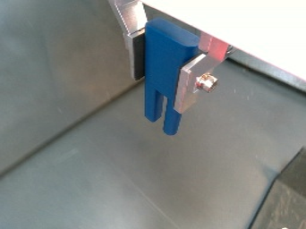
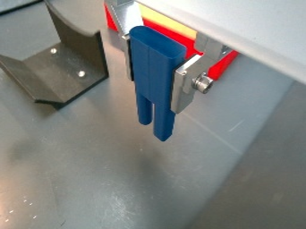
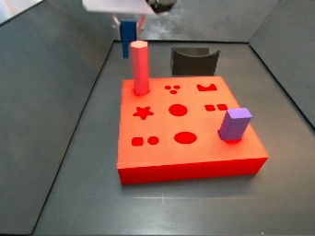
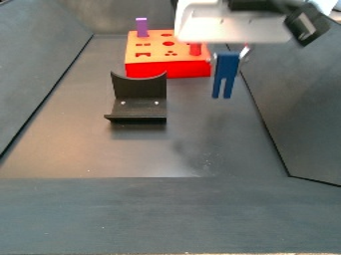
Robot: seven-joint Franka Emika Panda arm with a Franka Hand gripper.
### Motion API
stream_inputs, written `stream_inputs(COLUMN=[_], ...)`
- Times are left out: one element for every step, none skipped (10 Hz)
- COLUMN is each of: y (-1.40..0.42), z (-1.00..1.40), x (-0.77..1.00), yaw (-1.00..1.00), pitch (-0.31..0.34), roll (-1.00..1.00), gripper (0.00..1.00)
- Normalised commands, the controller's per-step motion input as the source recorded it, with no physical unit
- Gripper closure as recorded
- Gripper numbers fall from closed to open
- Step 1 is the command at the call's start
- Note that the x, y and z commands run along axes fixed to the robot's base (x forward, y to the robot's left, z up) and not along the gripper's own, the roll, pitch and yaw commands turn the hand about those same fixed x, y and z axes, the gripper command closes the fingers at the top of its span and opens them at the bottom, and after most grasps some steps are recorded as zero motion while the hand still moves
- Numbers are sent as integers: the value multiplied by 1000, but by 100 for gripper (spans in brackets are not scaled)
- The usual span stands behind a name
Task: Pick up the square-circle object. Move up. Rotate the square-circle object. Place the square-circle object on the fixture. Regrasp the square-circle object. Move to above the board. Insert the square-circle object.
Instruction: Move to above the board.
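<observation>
A: The dark grey tabletop [image 4: 200, 139] is lying bare under the arm. Where is the piece sitting?

B: The square-circle object [image 4: 226, 75] is hanging clear of the tabletop at upper right of a side view, legs pointing down, with the hand [image 2: 156, 67] clamping its upper part.

A: So pickup and lift look done?

B: I'd judge so. The fixture [image 4: 136, 97] at centre left is standing empty, and the board [image 3: 185, 124] is showing an open pair of square and round holes, so placing, regrasping and inserting are remaining.
</observation>
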Motion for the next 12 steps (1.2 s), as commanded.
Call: stream_inputs(y=[48, 47, 48, 48, 45, 44, 42, 37, 36, 34, 28, 21], z=[1000, 1000, 1000, 1000, 1000, 1000, 1000, 1000, 1000, 1000, 882, 669], x=[-218, -213, -198, -192, -179, -174, -162, -151, -140, -123, -91, -43], yaw=[-30, -26, -22, -23, -17, -12, 0, 10, 15, 20, 23, 26], pitch=[47, 40, 27, 23, 21, 23, 18, 19, 23, 28, 40, 59], roll=[-2, 10, 40, 52, 65, 74, 81, 78, 78, 79, 80, 76], gripper=[100, 100, 100, 100, 100, 100, 100, 100, 100, 100, 100, 100])
